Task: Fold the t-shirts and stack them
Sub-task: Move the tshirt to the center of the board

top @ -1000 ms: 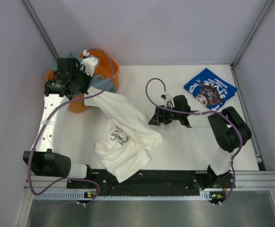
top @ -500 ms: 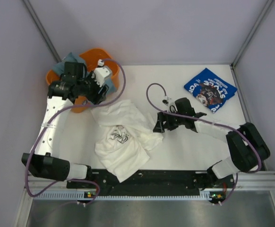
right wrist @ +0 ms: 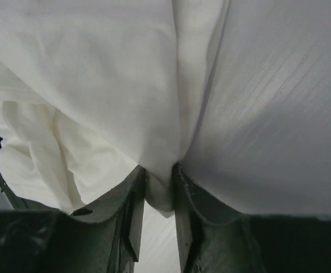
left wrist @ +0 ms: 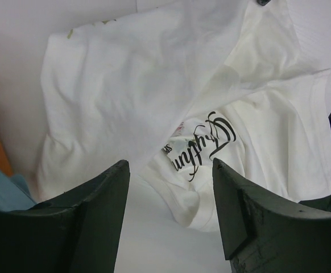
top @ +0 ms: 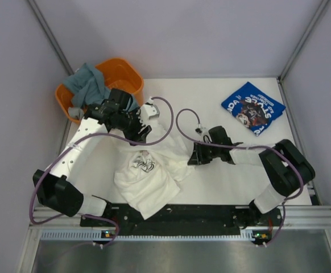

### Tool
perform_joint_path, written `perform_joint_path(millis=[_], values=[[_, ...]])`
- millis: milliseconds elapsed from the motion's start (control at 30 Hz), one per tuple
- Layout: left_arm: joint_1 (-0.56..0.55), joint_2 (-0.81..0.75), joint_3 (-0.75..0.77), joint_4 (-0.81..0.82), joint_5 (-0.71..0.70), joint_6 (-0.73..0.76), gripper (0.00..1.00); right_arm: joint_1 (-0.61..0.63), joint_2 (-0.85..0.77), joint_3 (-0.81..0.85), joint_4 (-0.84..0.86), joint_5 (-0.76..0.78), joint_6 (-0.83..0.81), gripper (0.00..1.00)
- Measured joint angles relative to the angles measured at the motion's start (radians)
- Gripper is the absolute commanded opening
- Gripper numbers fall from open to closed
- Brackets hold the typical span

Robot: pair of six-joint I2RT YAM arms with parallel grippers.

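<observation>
A white t-shirt (top: 151,168) with black script lettering lies crumpled on the table's middle; the left wrist view shows the shirt (left wrist: 131,85) spread below. My left gripper (top: 143,132) hovers over its far edge, open, and nothing sits between the left gripper's (left wrist: 170,166) fingers. My right gripper (top: 192,154) is at the shirt's right edge. In the right wrist view the right gripper (right wrist: 160,177) is shut on a fold of white cloth (right wrist: 97,85). A royal-blue t-shirt (top: 252,107) with white lettering lies folded at the back right.
An orange basket (top: 125,73) stands at the back left with a grey-blue cloth (top: 89,85) hanging over its rim. Purple cables loop off both wrists. The table's metal front rail (top: 302,216) runs by the arm bases.
My left gripper opened and let go of the white shirt, then swung from the basket toward the middle. The shirt dropped in a heap. My right gripper moved to its right edge and closed.
</observation>
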Motion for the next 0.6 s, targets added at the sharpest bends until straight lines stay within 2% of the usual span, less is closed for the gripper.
perform_joint_path(millis=[33,167,267,467,533,600], values=[[0.0,-0.001,0.0,0.0,0.0,0.001,0.65,0.0,0.036,0.006,0.02,-0.021,0.014,0.0],[0.0,-0.001,-0.001,0.0,-0.001,0.011,0.65,0.002,0.077,0.027,0.023,-0.035,0.022,0.0],[-0.001,-0.003,-0.014,0.002,-0.003,0.023,0.68,0.002,0.038,0.053,-0.078,0.008,-0.008,0.0],[-0.034,-0.002,-0.09,0.078,-0.043,0.026,0.81,0.002,-0.244,0.217,-0.336,0.093,-0.114,0.0],[-0.053,0.002,-0.12,0.124,-0.063,0.026,0.88,0.002,-0.34,0.285,-0.372,0.114,-0.149,0.0],[-0.078,0.015,-0.151,0.182,-0.082,0.028,0.89,0.002,-0.419,0.345,-0.396,0.126,-0.179,0.0]])
